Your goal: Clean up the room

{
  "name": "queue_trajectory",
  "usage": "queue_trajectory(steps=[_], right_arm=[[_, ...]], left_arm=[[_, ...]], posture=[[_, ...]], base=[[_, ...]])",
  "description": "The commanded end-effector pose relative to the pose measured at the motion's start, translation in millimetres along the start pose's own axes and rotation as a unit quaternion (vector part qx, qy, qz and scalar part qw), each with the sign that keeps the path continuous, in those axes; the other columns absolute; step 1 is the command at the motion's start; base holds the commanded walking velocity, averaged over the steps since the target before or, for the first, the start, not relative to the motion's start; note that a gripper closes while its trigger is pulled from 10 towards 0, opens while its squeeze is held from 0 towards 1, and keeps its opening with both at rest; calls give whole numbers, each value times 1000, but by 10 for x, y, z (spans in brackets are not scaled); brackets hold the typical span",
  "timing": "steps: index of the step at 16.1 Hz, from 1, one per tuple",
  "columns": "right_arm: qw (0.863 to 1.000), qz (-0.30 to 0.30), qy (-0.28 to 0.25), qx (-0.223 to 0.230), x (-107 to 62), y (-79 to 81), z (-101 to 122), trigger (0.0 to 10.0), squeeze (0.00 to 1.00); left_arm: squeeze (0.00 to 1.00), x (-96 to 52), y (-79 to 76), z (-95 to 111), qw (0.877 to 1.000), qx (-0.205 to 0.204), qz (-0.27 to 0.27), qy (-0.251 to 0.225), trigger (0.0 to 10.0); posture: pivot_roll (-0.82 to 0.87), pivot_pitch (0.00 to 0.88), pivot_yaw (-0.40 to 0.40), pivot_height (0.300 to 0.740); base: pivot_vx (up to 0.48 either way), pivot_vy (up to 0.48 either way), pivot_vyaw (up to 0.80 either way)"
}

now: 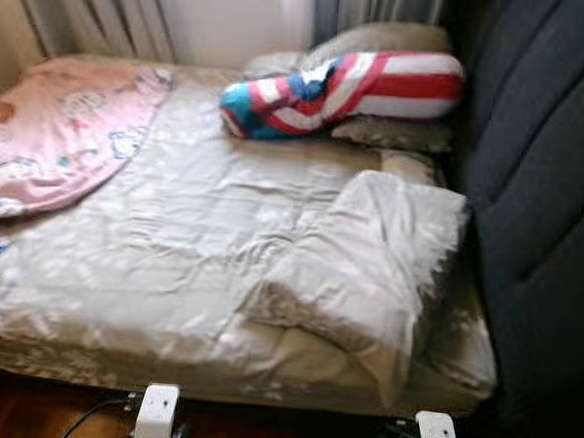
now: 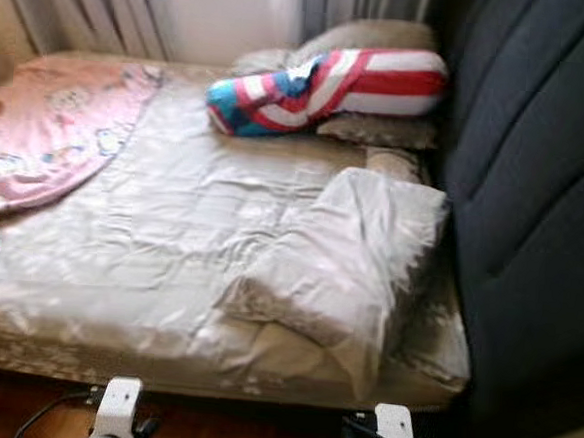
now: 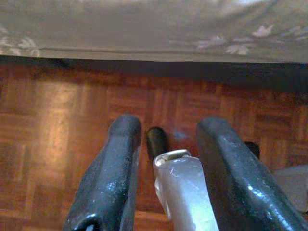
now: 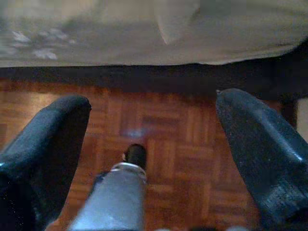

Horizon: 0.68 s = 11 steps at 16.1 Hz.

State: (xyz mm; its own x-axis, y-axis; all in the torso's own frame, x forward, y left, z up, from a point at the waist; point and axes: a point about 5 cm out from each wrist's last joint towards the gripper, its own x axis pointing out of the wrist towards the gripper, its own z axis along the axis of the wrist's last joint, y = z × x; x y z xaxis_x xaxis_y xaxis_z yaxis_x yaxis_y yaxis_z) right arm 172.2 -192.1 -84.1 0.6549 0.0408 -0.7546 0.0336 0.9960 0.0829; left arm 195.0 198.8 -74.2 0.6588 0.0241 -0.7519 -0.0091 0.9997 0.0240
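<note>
Well, I stand at the side of the bed (image 1: 116, 297), both arms low over the wooden floor (image 3: 57, 125). My left gripper (image 3: 166, 144) is parted a little and my right gripper (image 4: 151, 125) is spread wide; neither holds anything. The folded blanket (image 1: 369, 260) lies crumpled near the right edge, the striped pillow (image 1: 351, 88) at the head, the pink quilt (image 1: 57, 132) on the left. I'd reach the blanket first, pinching a corner firmly. I see no bins or baskets.
</note>
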Motion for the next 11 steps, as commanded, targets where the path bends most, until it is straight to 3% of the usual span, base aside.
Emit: queue_trajectory(steps=[1, 11], right_arm=[[1000, -4, 11, 5, -23, -21, -70, 10000, 0], [1000, -5, 6, 0, -23, -32, -54, 10000, 0]], left_arm=[[0, 3, -14, -1, 1000, -2, -1, 1, 10000], [0, 5, -28, 9, 1000, -5, -2, -2, 10000]], posture=[[-29, 36, -25, 740], [-29, 35, -29, 740]], base=[[0, 0, 0], [293, 0, 0]])
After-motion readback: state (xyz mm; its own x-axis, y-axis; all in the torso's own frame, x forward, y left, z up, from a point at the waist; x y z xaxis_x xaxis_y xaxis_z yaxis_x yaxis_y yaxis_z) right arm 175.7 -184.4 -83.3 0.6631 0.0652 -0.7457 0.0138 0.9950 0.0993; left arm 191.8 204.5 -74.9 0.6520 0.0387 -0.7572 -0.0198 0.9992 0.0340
